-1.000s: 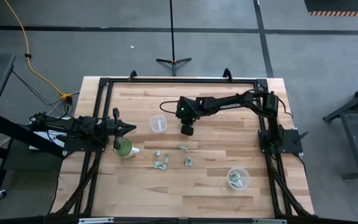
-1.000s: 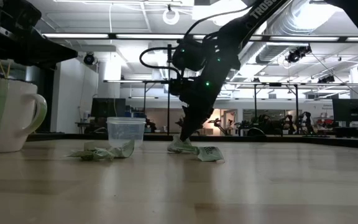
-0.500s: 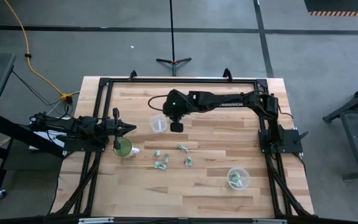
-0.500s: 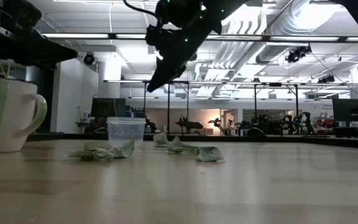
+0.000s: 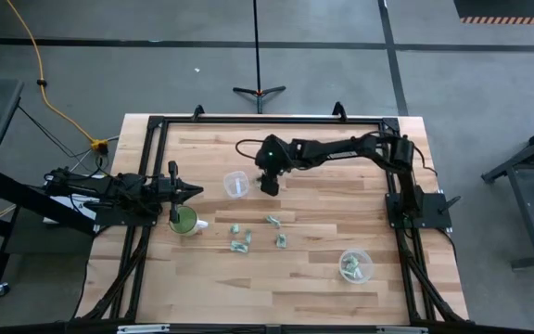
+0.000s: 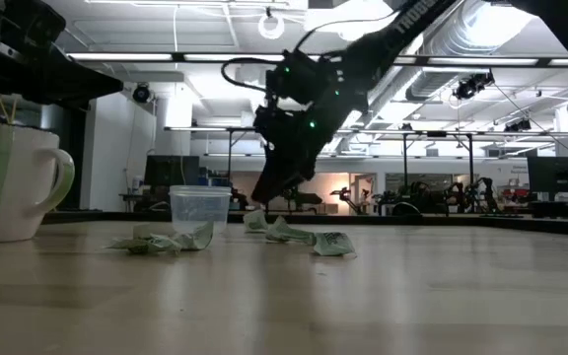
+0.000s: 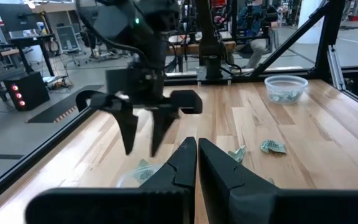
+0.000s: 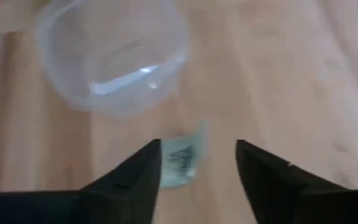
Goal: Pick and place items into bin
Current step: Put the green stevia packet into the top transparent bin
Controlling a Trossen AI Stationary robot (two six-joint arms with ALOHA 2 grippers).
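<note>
Right claw lowered (open), item beneath

Two dark fingers of the left hand are seen slightly apart, well above the pale wooden desk. Farther off, the black right hand is held above the desk, its two fingers spread apart. Small green crumpled wrapped pieces are seen on the wood. A clear round plastic tub is placed near the far edge.
</note>
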